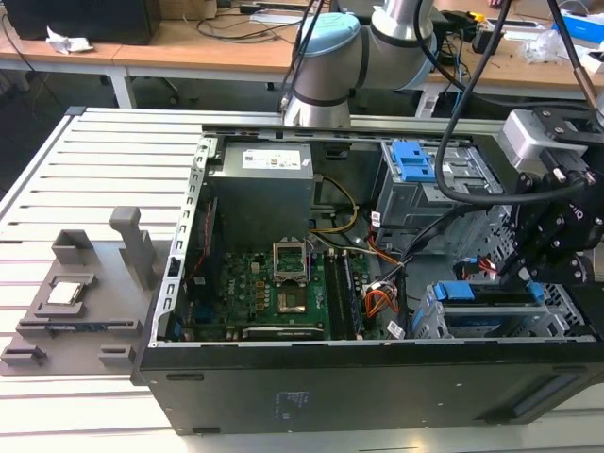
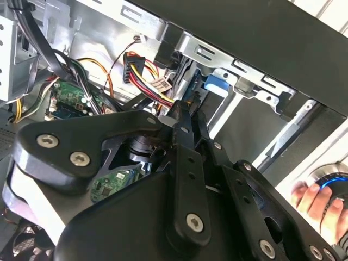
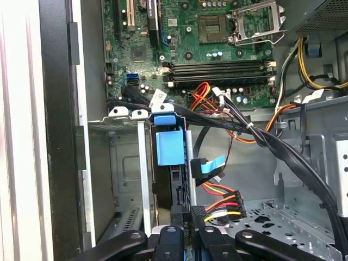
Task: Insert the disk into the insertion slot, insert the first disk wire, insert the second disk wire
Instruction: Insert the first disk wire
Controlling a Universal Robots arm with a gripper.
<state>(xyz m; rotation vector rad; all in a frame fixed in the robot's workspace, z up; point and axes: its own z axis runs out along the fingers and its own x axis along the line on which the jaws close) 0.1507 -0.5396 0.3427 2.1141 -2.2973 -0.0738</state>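
Fingers [image 2: 184, 128] narrow, closed on the small dark plug of the first disk wire [image 3: 222, 204], a red, yellow and black bundle; gripper [image 3: 188, 222] just beside the disk [image 3: 169, 147], blue-framed, seated edge-on in the insertion slot [image 3: 126, 163], grey sheet metal; black computer case [image 1: 330, 396] on a ribbed aluminium table [image 1: 94, 160]; wooden desks [image 1: 208, 42] beyond.

The arm [image 1: 326, 66] is showing silver tube sections and rounded pale blue joint caps, with thick black cables [image 1: 469, 83] trailing alongside it to a pale grey boxy mount [image 1: 530, 137] at the wrist. The gripper [image 1: 533, 269] is appearing matte black throughout. In the second wrist view, its flat linkage bars [image 2: 187, 179] and broad rounded side plates are carrying bright silver round-headed screws [image 2: 80, 158] at their pivots.
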